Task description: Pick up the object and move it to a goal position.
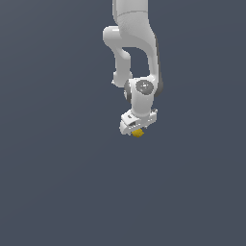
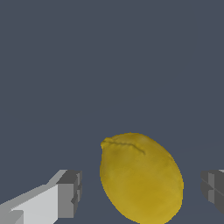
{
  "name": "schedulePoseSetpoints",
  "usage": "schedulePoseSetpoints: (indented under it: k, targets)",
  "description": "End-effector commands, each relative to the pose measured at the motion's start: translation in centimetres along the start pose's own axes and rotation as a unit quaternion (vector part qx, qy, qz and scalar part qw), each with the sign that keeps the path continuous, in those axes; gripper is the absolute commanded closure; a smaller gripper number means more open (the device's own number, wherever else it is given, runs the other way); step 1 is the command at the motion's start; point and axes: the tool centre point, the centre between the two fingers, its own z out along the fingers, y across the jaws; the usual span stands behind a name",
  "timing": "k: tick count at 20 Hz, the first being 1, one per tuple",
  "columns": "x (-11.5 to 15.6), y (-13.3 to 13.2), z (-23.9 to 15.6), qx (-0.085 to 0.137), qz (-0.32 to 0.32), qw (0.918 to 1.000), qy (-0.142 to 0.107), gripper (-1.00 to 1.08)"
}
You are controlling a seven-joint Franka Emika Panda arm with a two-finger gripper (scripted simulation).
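The object is a yellow-orange, lemon-shaped lump. In the exterior view it shows as a tiny yellow spot just under the white gripper. In the wrist view it lies between the two grey fingertips. There is a gap between it and the pad on each side. The gripper is open around the object and does not touch it. The arm reaches down from the top of the exterior view. I cannot tell whether the object rests on the surface.
A plain dark blue-grey surface fills both views. The white arm's links rise above the gripper. No other objects or edges show.
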Motion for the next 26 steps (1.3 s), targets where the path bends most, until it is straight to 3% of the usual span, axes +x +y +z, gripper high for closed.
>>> schedulePoseSetpoints:
  k: [1,6,7,19,26]
  targets:
    - [0.0,0.0,0.9,0.000,0.000,1.0000,0.000,-0.92]
    - [0.0,0.0,1.6,0.000,-0.001,1.0000,0.000,-0.92]
    - [0.0,0.0,1.6,0.000,-0.001,1.0000,0.000,1.08]
    - [0.1,0.0,1.5,-0.001,-0.001,1.0000,0.001,1.08]
    - [1.7,-0.1,1.1,0.000,-0.001,1.0000,0.001,1.08]
